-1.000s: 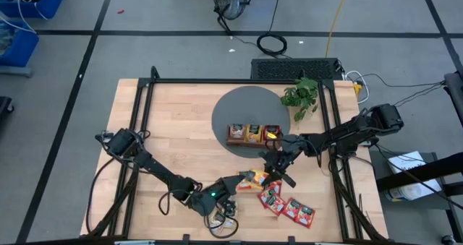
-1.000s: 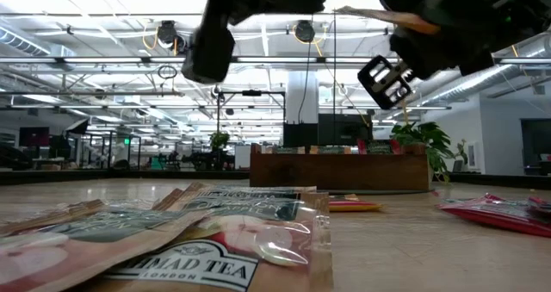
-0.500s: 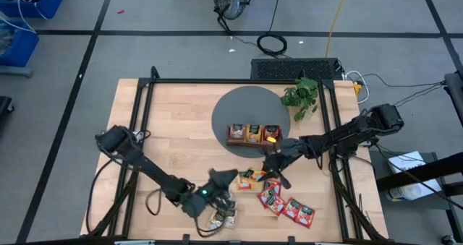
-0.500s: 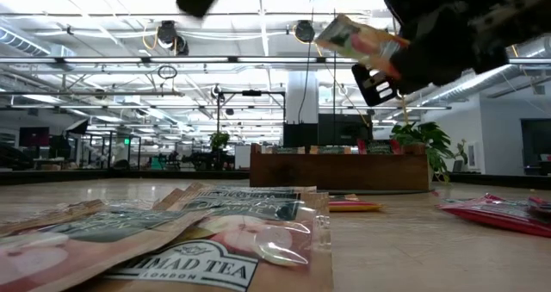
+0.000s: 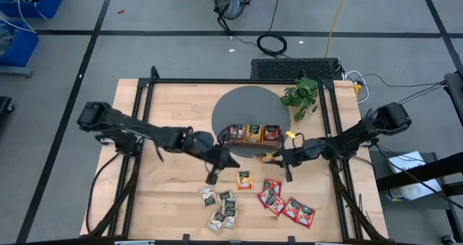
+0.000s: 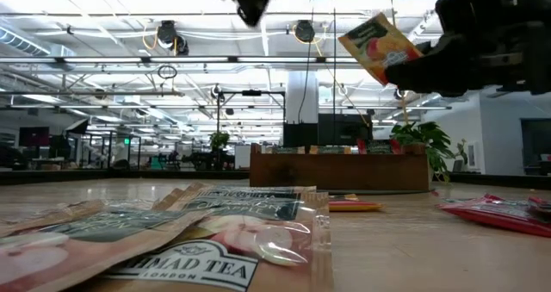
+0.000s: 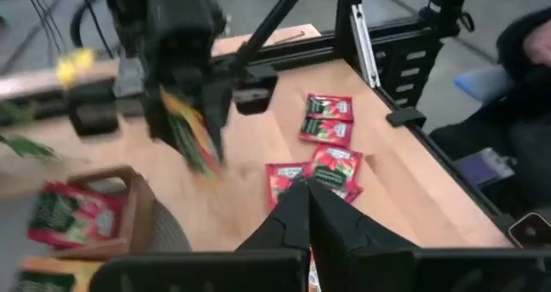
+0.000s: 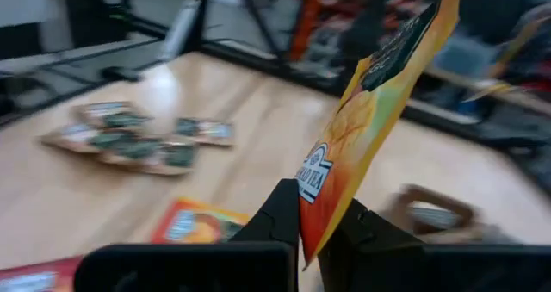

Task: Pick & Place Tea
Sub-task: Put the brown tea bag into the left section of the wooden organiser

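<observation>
My right gripper [image 5: 275, 157] is shut on an orange tea sachet [image 8: 379, 111] just in front of the brown tray [image 5: 253, 134], which stands on a grey round mat. In the low view the sachet [image 6: 374, 46] shows high above the table. My left gripper [image 5: 217, 162], shut and empty [image 7: 306, 213], hovers to the left of the right one. Lying flat on the wood are another orange sachet [image 5: 244, 178], several red sachets [image 5: 286, 204] and several pale green-white ones [image 5: 221, 205]. The tray's compartments hold sachets. My right gripper pinches the orange sachet between its two fingers at one edge [image 8: 312, 213], near a corner. The fingers come roughly level from the table's right. The sachet is lifted clear of the table and stands up tilted from the fingers, its printed face toward the near edge.
A green leafy plant [image 5: 300, 97] stands at the mat's far right. Black frame rails [image 5: 145, 104] run along the table's left, far and right sides. Bare wood lies on the left half of the table [image 5: 166, 108]. Pale sachets [image 6: 172, 232] lie close to the low camera.
My left gripper has drawn back from the orange sachets near the near edge, risen, and swung toward the table's middle, the arm stretching out. My right gripper, holding the orange sachet throughout, has turned so the sachet went from edge-on to standing tilted, and shifted slightly toward the tray.
</observation>
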Controlling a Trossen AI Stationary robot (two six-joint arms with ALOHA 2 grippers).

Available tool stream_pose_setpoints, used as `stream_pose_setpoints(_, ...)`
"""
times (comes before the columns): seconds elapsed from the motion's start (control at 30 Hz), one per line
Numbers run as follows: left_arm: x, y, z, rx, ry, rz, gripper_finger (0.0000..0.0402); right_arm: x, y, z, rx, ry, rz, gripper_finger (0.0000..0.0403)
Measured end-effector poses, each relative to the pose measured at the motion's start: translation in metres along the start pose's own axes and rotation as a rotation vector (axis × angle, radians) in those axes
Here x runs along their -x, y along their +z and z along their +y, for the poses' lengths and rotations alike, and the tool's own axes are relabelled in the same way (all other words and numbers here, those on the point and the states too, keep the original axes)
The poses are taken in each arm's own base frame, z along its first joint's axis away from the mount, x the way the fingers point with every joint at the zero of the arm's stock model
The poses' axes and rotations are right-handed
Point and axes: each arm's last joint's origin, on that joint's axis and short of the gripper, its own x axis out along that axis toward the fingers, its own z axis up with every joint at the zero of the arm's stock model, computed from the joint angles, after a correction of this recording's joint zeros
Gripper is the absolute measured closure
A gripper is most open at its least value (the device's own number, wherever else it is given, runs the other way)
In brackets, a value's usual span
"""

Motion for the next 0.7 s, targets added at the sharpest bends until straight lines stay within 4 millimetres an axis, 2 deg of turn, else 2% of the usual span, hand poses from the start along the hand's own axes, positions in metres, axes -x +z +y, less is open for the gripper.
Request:
stream_pose_setpoints(0.1,-0.005,-0.020,0.012,-0.011,-0.031,-0.050,0.0383,0.008,-0.004,0.000,0.038,-0.058,-0.013,0.0395)
stream_pose_setpoints(0.27,0.000,-0.023,0.015,-0.044,-0.020,-0.321,0.0362,0.013,-0.009,0.008,0.107,-0.081,0.023,0.0395)
stream_pose_setpoints(0.4,-0.003,-0.032,0.020,0.066,0.118,-0.327,0.0360,0.014,-0.007,0.016,0.169,-0.042,0.013,0.0395)
stream_pose_setpoints(0.53,-0.015,-0.037,0.016,0.095,0.116,-0.305,0.0357,0.015,-0.006,0.019,0.189,-0.028,0.003,0.0395)
stream_pose_setpoints(0.63,-0.023,-0.044,0.011,0.079,0.105,-0.265,0.0335,0.014,-0.004,0.020,0.186,-0.026,-0.005,0.0395)
stream_pose_setpoints(0.7,-0.027,-0.042,0.011,0.080,0.123,-0.284,0.0310,0.014,-0.004,0.020,0.186,-0.025,-0.005,0.0395)
